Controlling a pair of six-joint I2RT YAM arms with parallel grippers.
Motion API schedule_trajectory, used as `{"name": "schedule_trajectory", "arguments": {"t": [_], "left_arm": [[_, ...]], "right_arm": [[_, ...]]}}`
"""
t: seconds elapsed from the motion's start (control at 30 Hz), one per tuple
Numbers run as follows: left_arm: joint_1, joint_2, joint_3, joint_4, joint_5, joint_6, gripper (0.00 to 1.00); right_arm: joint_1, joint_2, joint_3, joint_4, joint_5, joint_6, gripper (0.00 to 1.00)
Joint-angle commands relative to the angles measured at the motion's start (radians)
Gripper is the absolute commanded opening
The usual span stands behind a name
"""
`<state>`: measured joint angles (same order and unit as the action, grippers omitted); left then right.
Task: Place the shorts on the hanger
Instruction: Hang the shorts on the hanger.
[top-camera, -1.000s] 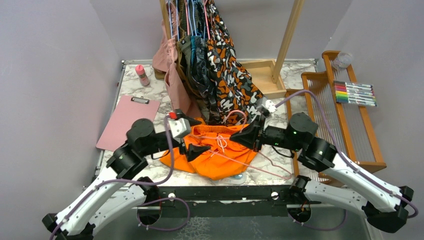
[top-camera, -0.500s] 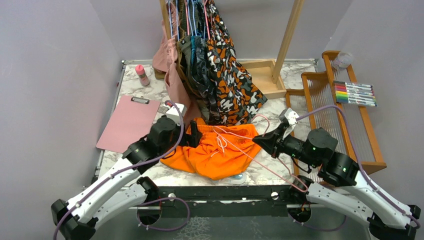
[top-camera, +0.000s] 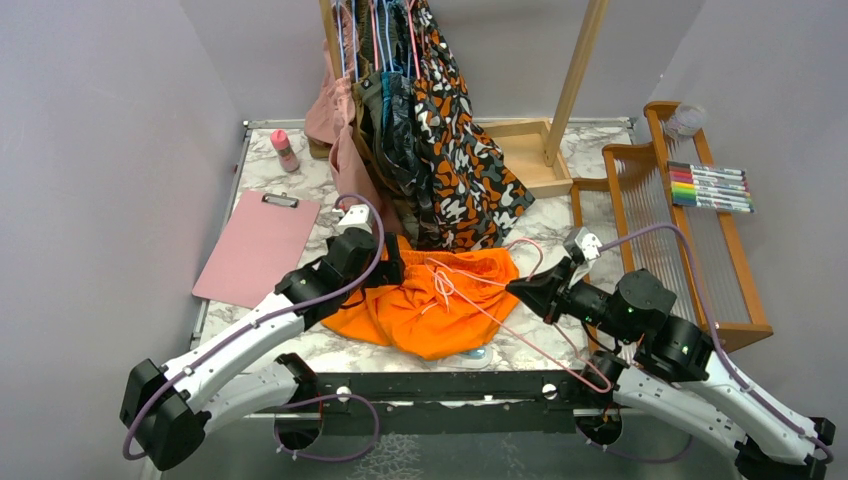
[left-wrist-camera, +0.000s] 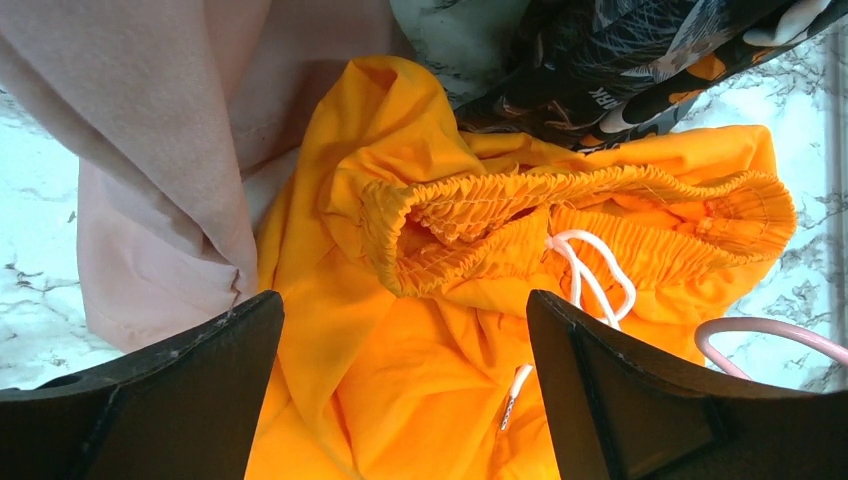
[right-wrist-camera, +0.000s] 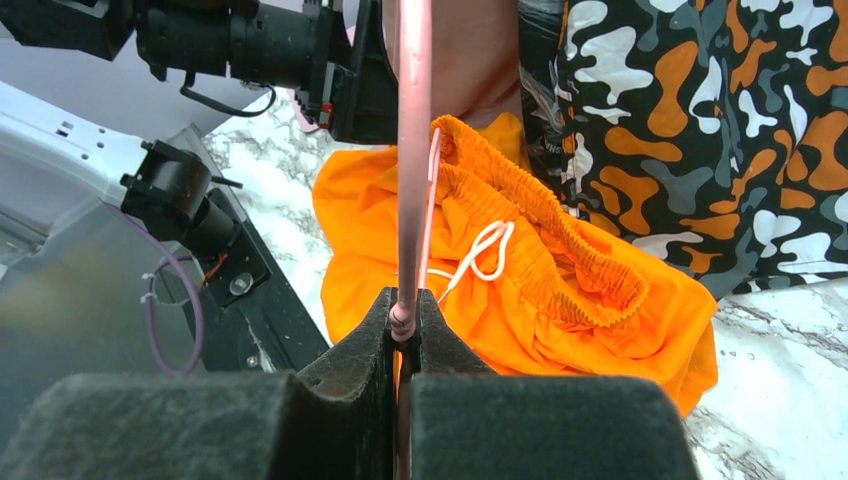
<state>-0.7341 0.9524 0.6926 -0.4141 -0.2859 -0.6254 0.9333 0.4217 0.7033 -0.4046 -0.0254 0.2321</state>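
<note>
**A:** How much room was there round the shorts (top-camera: 440, 305)?

**B:** Little at the back. They lay crumpled on the worktop (top-camera: 310, 185), waistband up against the hems of the hanging clothes (top-camera: 460, 160), and a pale pink garment (left-wrist-camera: 150, 150) touched their left side. Their front hem lay near the worktop's near edge. To their right, bare marble stretched as far as the wooden rack (top-camera: 690, 250).

**A:** And the tools?

**B:** The left tool (left-wrist-camera: 402, 340) hung over the left end of the waistband, jaws spread wide, gripping nothing. The right tool (right-wrist-camera: 405, 320) was pinched tight on the thin pink hanger (right-wrist-camera: 413, 150). The hanger's wire ran out across the shorts, past the white drawstring (left-wrist-camera: 590, 275). Whether its far corner had entered the waist opening could not be told.

**A:** What of the surface and the room?

**B:** The worktop was white marble with grey veins. A pink clipboard (top-camera: 255, 245) lay along its left edge, with a small pink bottle (top-camera: 286, 150) behind it. A row of markers (top-camera: 712, 187) sat on the rack. Plain grey walls (top-camera: 100, 150) closed in the left, right and back.
</note>
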Motion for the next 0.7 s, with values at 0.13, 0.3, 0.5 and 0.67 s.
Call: {"name": "schedule_trajectory", "arguments": {"t": [0.13,0.3,0.5,0.67], "left_arm": [[0.004,0.023,-0.019,0.086,-0.064,-0.086,0.72],[0.004,0.049,-0.021,0.085,-0.091,-0.109,0.51],[0.005,0.094,-0.018,0.083,-0.105,-0.122,0.44],[0.006,0.129,-0.01,0.086,-0.107,-0.123,0.42]], "right_arm": [[0.006,-0.02,-0.011,0.085,0.045,0.004,0.01],[0.005,-0.021,-0.011,0.089,0.042,0.006,0.01],[0.005,-0.02,-0.01,0.088,0.038,0.009,0.01],[0.005,-0.018,-0.016,0.091,0.031,0.016,0.01]]}}
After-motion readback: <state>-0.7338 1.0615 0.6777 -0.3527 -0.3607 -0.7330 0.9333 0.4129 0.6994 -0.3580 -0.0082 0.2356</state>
